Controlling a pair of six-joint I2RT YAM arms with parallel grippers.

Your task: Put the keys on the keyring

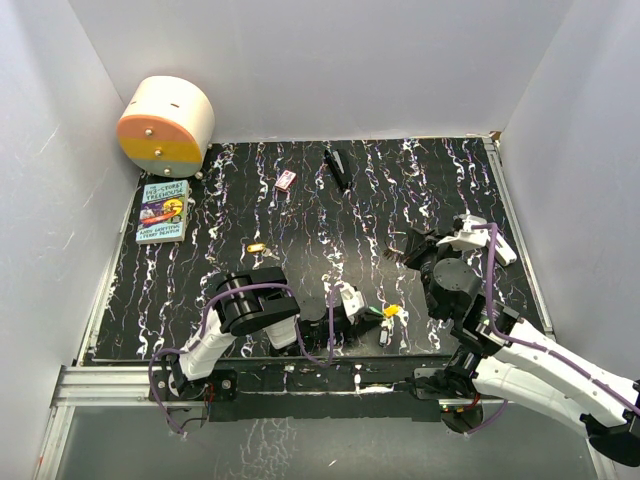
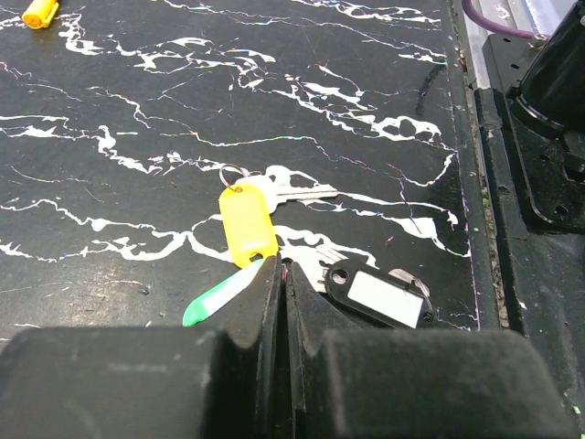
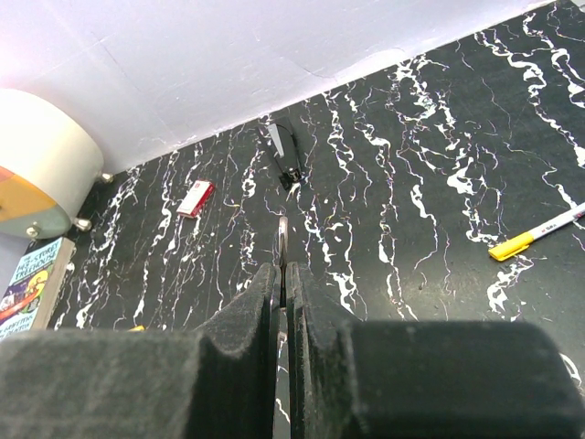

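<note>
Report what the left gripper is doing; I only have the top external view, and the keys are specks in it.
Observer: The left gripper is shut. The green tag pokes out beside its fingertip, but I cannot tell whether it is pinched.
Operator: Describe the yellow one.
Observer: The yellow tag lies flat just ahead of the gripper, joined by a small ring to a silver key.
Operator: Check the right gripper.
Observer: The right gripper is shut on what looks like the keyring, a thin silver edge sticking out between its fingertips.
</note>
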